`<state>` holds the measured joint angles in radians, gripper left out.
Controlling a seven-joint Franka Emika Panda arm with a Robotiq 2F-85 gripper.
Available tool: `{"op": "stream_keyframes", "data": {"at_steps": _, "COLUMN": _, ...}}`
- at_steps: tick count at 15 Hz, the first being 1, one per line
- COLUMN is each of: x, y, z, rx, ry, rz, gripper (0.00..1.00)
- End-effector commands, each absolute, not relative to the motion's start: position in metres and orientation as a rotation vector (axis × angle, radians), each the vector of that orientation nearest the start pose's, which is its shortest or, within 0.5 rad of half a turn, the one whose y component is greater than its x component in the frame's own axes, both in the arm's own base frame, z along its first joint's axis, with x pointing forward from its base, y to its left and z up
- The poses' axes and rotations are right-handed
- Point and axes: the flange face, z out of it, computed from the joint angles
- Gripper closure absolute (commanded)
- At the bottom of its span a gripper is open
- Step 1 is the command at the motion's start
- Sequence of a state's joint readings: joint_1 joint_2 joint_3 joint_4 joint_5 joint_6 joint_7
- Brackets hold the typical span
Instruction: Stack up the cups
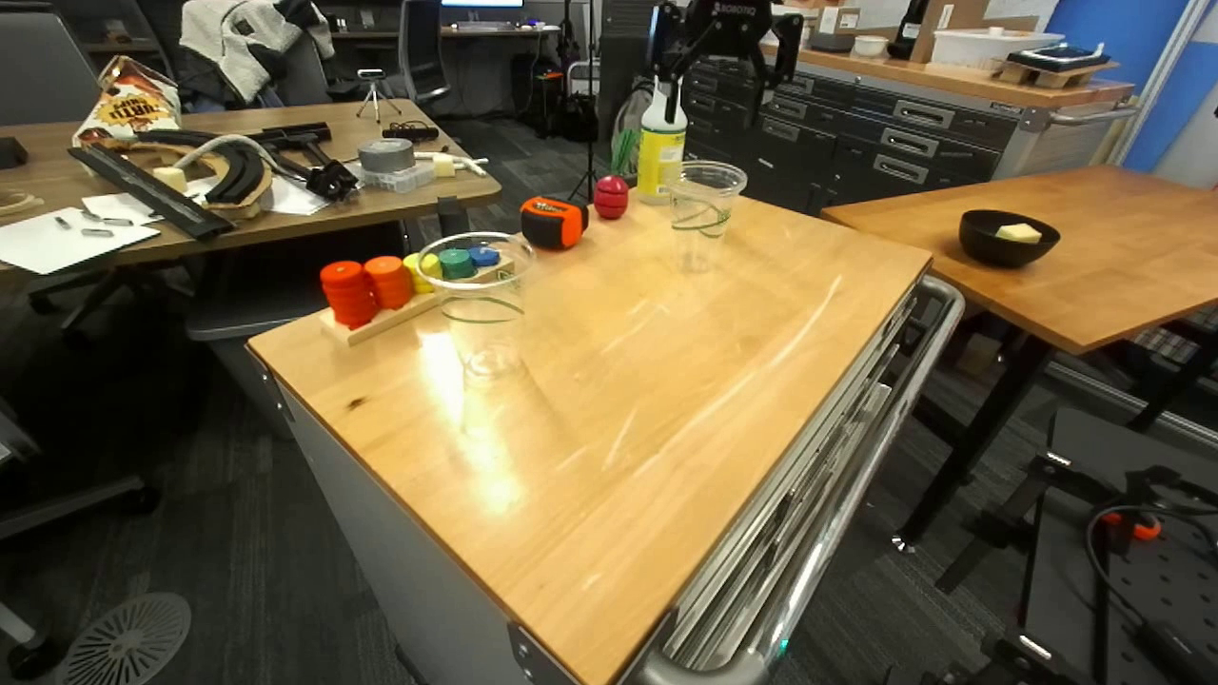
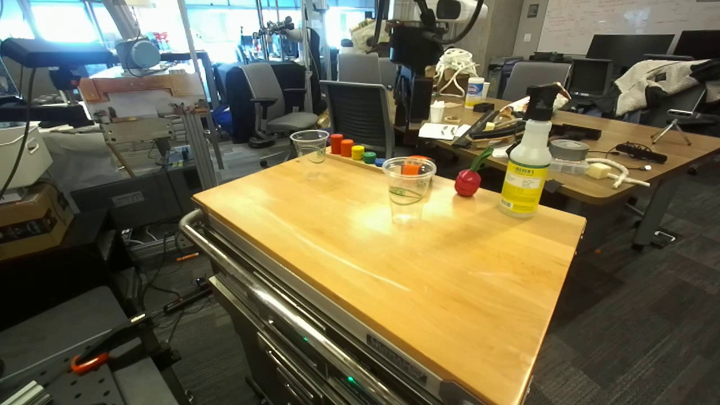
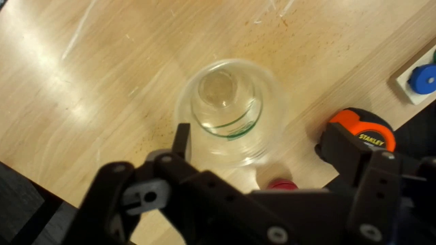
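Across the bench (image 1: 685,400), taken left to right in an exterior view, we first find a clear cup (image 1: 485,309), upright beside the coloured discs (image 1: 388,283) and well apart from the hand (image 1: 716,109). Farther right stands the other cup (image 1: 702,215), also upright, its long axis vertical, with the hand above it in both exterior views, spread wide and holding nothing. Our coming move, we judge, is toward the left cup, not down to the one beneath the hand: in the wrist view its mouth sits off-centre in the hand's spread, toward that view's left.
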<state>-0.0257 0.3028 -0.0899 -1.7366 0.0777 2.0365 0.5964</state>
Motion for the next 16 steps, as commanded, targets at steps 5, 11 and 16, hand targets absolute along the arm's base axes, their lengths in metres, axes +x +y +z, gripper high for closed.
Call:
{"op": "stream_keyframes", "data": {"at_steps": 5, "x": 0.648, "y": 0.068, "z": 0.427, "rx": -2.995, "ry": 0.645, "rz": 0.036, "gripper": 0.00}}
{"op": "stream_keyframes", "data": {"at_steps": 11, "x": 0.630, "y": 0.157, "z": 0.410, "rx": -3.024, "ry": 0.311, "rz": 0.142, "gripper": 0.00}}
{"op": "stream_keyframes", "data": {"at_steps": 16, "x": 0.623, "y": 0.190, "z": 0.385, "rx": -3.057, "ry": 0.161, "rz": 0.186, "gripper": 0.00}}
